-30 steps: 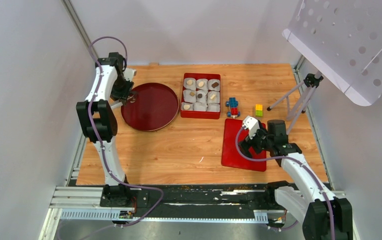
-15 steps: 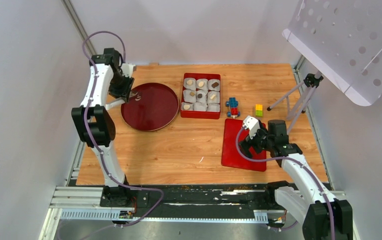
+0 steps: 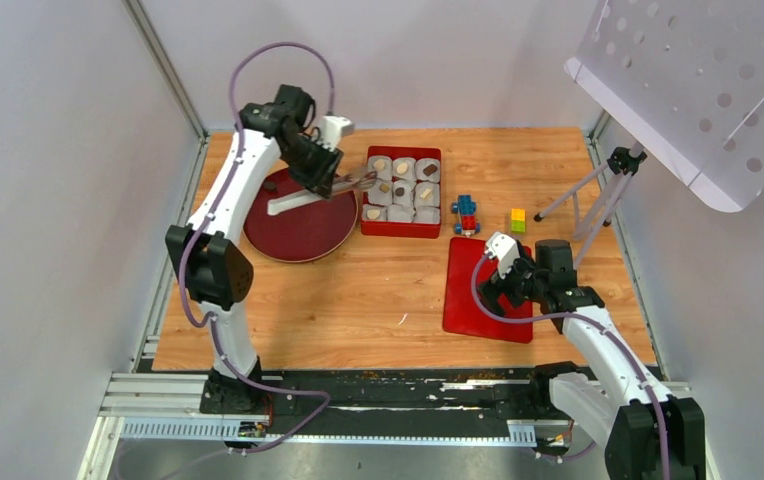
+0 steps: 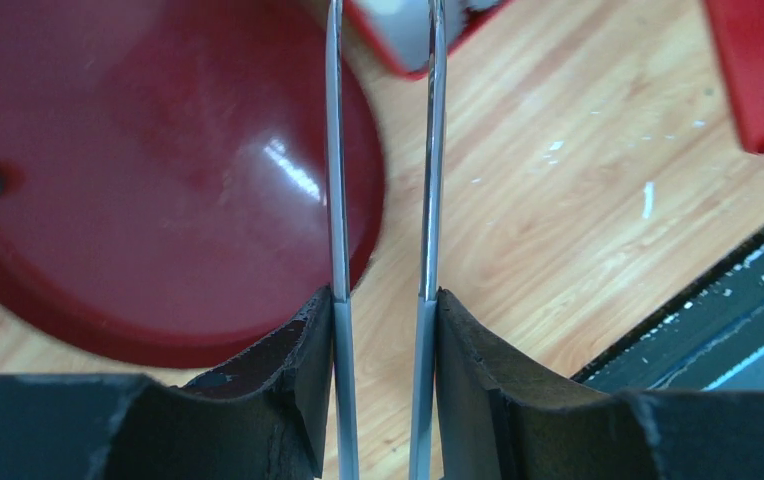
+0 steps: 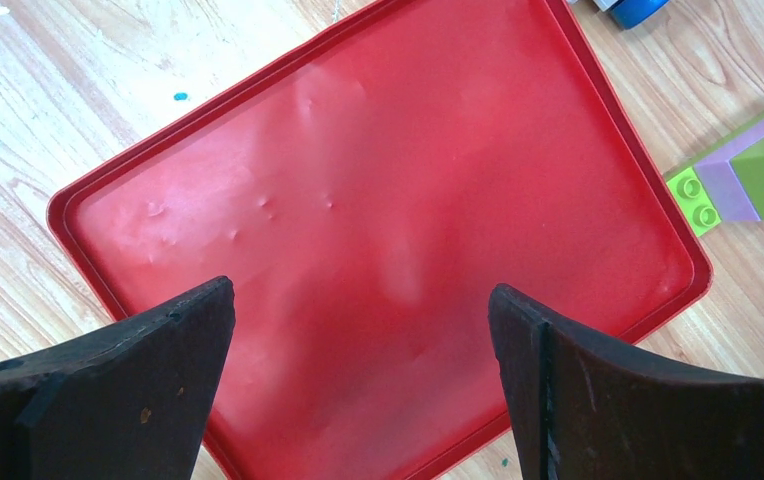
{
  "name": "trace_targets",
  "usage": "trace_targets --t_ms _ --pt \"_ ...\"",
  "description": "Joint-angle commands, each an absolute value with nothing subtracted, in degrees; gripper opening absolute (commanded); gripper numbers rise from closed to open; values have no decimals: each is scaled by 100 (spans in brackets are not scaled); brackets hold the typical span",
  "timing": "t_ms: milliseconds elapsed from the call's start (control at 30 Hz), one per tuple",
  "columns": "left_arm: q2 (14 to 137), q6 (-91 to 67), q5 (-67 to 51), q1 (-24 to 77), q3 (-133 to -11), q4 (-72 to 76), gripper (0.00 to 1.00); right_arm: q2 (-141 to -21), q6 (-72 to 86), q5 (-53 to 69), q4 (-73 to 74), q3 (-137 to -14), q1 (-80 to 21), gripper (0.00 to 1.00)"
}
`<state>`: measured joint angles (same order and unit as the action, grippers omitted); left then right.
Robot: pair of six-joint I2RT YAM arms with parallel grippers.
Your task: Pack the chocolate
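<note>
White links [image 3: 220,190], black joints [image 3: 208,270], purple cables [image 3: 279,44]; right end effector [image 5: 360,290] black.

left arm: you now reach it right and farther back, off the left rim of the round plate [image 3: 308,237] where it was a second ago.
left gripper [image 3: 326,172]: now over the plate's far right part, pointing at the red box [image 3: 401,231].
tweezers [image 3: 358,182]: tips now at the box's left edge.

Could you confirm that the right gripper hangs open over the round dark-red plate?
Not quite: the right wrist view shows the right gripper open over the flat rectangular red tray. The round dark-red plate lies far to its left.
</note>
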<state>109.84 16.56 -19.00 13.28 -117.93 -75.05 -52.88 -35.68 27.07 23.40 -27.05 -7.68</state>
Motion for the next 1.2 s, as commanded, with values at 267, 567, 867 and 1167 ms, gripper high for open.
trace_targets --t_ms 267,567,867,1167 --pt "11745 1444 -2075 2474 -12313 -6904 11 -5185 -3624 2758 2346 -2906 -681 98" --pt "12197 1426 -1998 2603 -12497 -6901 15 -5133 -3626 2752 2308 -2869 -591 98" --pt "12452 1481 -1712 2711 -12518 -6925 18 -5150 -3636 2760 2251 -2827 -589 98" --pt "12409 1527 -1776 2731 -12350 -7022 24 -5116 -3631 2747 2176 -2761 -586 98"
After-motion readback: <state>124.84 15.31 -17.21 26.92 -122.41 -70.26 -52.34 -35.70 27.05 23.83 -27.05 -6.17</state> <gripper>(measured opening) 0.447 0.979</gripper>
